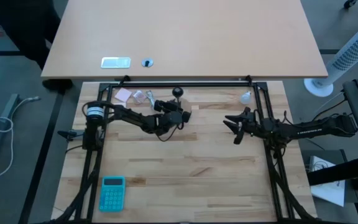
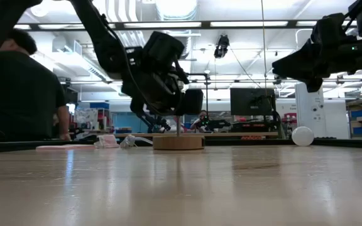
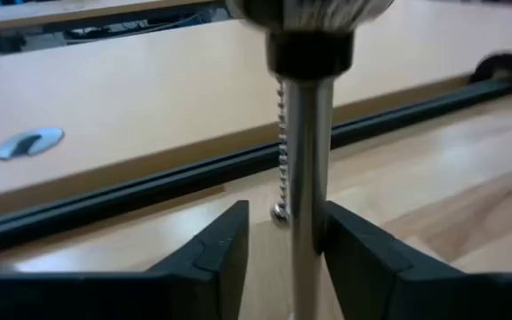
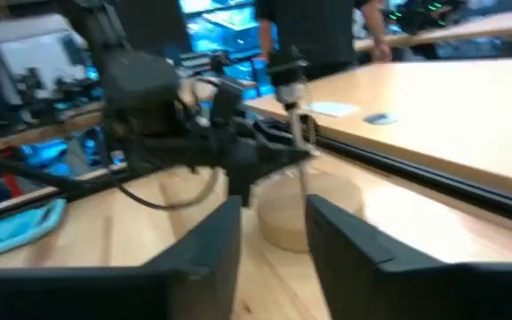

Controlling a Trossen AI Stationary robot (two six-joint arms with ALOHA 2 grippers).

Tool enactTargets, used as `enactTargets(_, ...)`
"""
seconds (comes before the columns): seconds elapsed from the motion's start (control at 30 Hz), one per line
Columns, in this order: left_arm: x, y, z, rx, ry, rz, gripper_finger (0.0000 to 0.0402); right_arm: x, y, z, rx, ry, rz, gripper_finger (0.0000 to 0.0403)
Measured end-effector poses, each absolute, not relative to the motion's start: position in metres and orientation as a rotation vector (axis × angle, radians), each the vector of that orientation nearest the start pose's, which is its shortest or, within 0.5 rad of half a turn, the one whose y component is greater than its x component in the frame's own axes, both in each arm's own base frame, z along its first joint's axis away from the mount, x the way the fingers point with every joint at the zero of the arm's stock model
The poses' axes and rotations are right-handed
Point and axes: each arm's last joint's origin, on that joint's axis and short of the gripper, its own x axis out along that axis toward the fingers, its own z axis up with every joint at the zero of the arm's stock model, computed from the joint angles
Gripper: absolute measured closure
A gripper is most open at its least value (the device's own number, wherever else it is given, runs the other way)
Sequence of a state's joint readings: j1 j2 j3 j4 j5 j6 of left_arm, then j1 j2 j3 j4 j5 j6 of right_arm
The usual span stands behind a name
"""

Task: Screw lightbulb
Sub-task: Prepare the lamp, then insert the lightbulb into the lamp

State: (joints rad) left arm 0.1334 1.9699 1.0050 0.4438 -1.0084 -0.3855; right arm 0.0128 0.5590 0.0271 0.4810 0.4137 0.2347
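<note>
Wooden disc (image 2: pixel 178 142) — metal stem (image 3: pixel 304 169) upright in it

A: Overhead camera looks straight down on the worktop (image 1: pixel 185 162); low camera sits at its surface, facing the room.

B: Wrist cameras sit close. All four share the lamp stand (image 2: pixel 178 142).

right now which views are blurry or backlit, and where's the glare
Low view: ceiling lights backlight the dark left gripper, a near silhouette, and sheen streaks the wooden table. Right wrist view: blur smears the round wooden lamp base. Left wrist view: the thin metal lamp stem is soft, its top cut off.
</note>
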Motion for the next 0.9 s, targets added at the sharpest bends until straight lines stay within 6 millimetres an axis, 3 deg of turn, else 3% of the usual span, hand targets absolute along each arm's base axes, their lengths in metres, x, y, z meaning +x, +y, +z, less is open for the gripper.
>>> enactTargets(0.1, 0.365, 0.072, 0.148, -0.059, 0.392, 1.193, 0.0236, 0.137, -0.014, 0.179, 0.221, 0.134, -0.579, 0.0217)
enactTargets(0.23, 0.349, 0.066, 0.165, -0.054, 0.482, 1.180, 0.0202, 0.142, -0.021, 0.211, 0.200, 0.303, -0.834, 0.0170)
enactTargets(0.37, 0.344, 0.062, 0.181, -0.107, 0.479, 1.099, 0.0170, 0.150, -0.033, 0.243, 0.208, 0.379, -0.942, 0.0139)
enactTargets(0.5, 0.344, 0.060, 0.187, -0.158, 0.489, 1.010, 0.0144, 0.162, -0.045, 0.259, 0.252, 0.430, -0.975, 0.0123)
enactTargets(0.7, 0.328, 0.051, 0.193, -0.274, 0.572, 0.998, 0.0132, 0.178, -0.062, 0.266, 0.353, 0.516, -1.037, 0.0107)
enactTargets(0.9, 0.306, 0.023, 0.204, -0.350, 0.651, 0.989, 0.0132, 0.188, -0.080, 0.261, 0.421, 0.689, -1.040, 0.0098)
